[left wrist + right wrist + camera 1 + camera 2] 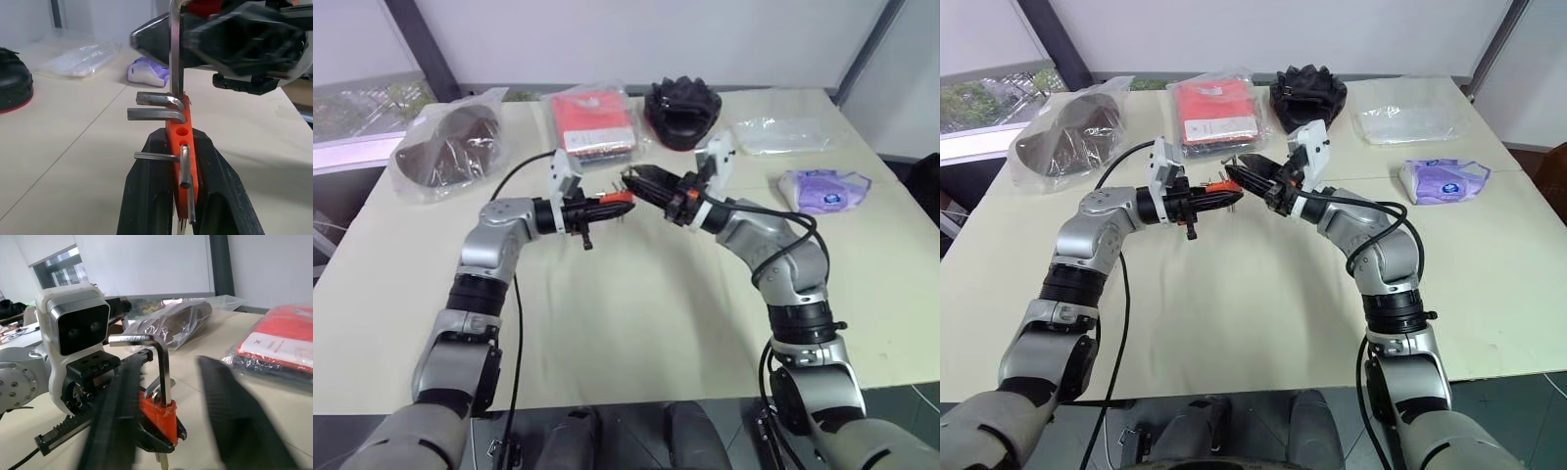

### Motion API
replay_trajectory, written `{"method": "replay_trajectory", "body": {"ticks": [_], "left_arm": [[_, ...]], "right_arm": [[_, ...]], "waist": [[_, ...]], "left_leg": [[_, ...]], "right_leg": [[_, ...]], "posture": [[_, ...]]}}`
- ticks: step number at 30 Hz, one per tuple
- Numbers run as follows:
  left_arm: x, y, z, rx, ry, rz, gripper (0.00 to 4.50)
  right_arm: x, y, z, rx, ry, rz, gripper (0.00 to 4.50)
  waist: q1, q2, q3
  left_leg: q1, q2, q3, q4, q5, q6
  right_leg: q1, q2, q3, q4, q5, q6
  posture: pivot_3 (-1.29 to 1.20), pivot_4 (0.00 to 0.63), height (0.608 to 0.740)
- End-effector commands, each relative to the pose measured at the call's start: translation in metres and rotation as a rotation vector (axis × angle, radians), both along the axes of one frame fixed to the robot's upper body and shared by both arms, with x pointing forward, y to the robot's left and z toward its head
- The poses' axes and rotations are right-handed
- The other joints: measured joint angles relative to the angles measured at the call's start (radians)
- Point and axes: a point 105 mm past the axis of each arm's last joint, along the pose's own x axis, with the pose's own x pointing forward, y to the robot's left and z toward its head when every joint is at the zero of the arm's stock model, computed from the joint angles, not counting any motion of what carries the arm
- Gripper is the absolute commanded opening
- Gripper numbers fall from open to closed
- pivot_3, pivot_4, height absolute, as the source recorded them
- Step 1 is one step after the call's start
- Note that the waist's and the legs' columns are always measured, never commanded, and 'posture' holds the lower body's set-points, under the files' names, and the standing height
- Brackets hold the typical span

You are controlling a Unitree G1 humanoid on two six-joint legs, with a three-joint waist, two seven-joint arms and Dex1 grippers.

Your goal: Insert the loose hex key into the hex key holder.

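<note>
From the head camera we see our left claw [610, 203] and right claw [641, 182] meeting tip to tip above the table [636, 313]. Our left wrist camera adds that the left claw is clamped on the orange holder [183, 147]. Our right wrist camera shows the loose key [159, 364] standing upright in the holder's end, with the right fingers [234, 411] apart on either side, holding nothing.
</note>
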Motion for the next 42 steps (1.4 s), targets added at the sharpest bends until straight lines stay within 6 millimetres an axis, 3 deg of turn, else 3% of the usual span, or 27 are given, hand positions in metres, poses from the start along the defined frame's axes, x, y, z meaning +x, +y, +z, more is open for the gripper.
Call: {"method": "replay_trajectory", "body": {"ticks": [1, 9, 13, 18, 21, 28, 34, 36, 39, 42], "left_arm": [[-0.003, -0.002, 0.007, 0.001, -0.041, -0.016, 0.0], [-0.002, -0.002, 0.01, -0.006, -0.046, -0.013, 0.0], [-0.004, -0.005, 0.014, -0.017, -0.061, -0.028, 0.0], [-0.005, -0.006, 0.021, -0.038, -0.072, -0.029, 0.0], [-0.005, -0.006, 0.022, -0.041, -0.076, -0.026, 0.0], [-0.002, -0.003, 0.02, -0.035, -0.073, -0.005, 0.0], [0.014, 0.002, 0.021, -0.04, -0.084, 0.096, 0.0], [0.029, 0.009, 0.011, -0.004, -0.061, 0.201, 0.0], [0.005, -0.001, -0.001, 0.008, 0.022, 0.043, 0.0], [-0.002, -0.005, -0.004, -0.058, 0.15, 0.033, 0.0]], "right_arm": [[-0.006, 0.003, 0.017, 0.02, -0.069, 0.024, 0.02], [-0.014, 0.006, 0.012, 0.001, -0.053, 0.073, 0.02], [0.01, -0.007, 0.007, -0.022, -0.039, -0.069, 0.02], [0.02, -0.013, 0.0, -0.046, -0.018, -0.126, 0.02], [0.021, -0.013, -0.002, -0.046, -0.015, -0.132, 0.82], [0.015, -0.01, 0.001, -0.04, -0.029, -0.097, 4.41], [0.008, -0.013, 0.006, -0.024, -0.044, -0.069, 4.41], [-0.01, -0.014, 0.003, -0.068, -0.042, 0.023, 4.41], [-0.034, -0.018, -0.022, -0.268, -0.045, 0.114, 4.41], [-0.032, -0.041, -0.041, -0.501, -0.113, 0.047, 4.41]], "waist": [[0.0, 0.0, 0.0], [0.0, 0.0, 0.0], [0.0, 0.0, 0.0], [-0.001, 0.0, 0.0], [0.0, 0.0, 0.0], [0.0, 0.0, 0.0], [0.0, 0.0, 0.0], [0.005, 0.0, 0.0], [0.01, 0.0, 0.0], [0.01, 0.0, 0.0]], "left_leg": [[0.0, 0.0, 0.0, 0.0, 0.0, 0.0], [0.0, 0.0, 0.0, 0.0, 0.0, 0.0], [0.0, 0.0, 0.0, 0.0, 0.0, 0.0], [0.0, 0.0, 0.0, 0.0, 0.0, 0.0], [0.0, 0.0, 0.0, 0.0, 0.0, 0.0], [0.0, 0.0, 0.0, 0.0, 0.0, 0.0], [0.0, 0.0, 0.0, 0.0, 0.0, 0.0], [0.0, 0.0, 0.0, 0.0, 0.0, 0.0], [0.0, -0.001, 0.0, 0.0, -0.001, 0.001], [0.0, -0.001, 0.002, 0.0, -0.001, 0.002]], "right_leg": [[0.0, 0.0, 0.0, 0.0, 0.0, 0.0], [0.0, 0.0, 0.0, 0.0, 0.0, 0.0], [0.0, 0.0, 0.0, 0.0, 0.0, 0.0], [0.0, 0.0, 0.0, 0.0, 0.0, 0.0], [0.0, 0.0, 0.0, 0.0, 0.0, 0.0], [0.0, 0.0, 0.0, 0.0, 0.0, 0.0], [0.0, 0.0, 0.0, 0.0, 0.0, 0.0], [0.0, 0.0, 0.0, 0.0, 0.0, 0.0], [0.001, 0.0, 0.0, -0.002, 0.0, 0.0], [0.001, -0.001, 0.0, -0.003, 0.0, 0.001]], "posture": [[0.0, 0.15, 0.74], [0.0, 0.15, 0.74], [0.0, 0.15, 0.74], [0.0, 0.15, 0.74], [0.0, 0.15, 0.74], [0.0, 0.15, 0.74], [0.0, 0.15, 0.74], [0.0, 0.15, 0.74], [0.0, 0.15, 0.74], [0.0, 0.15, 0.74]]}}
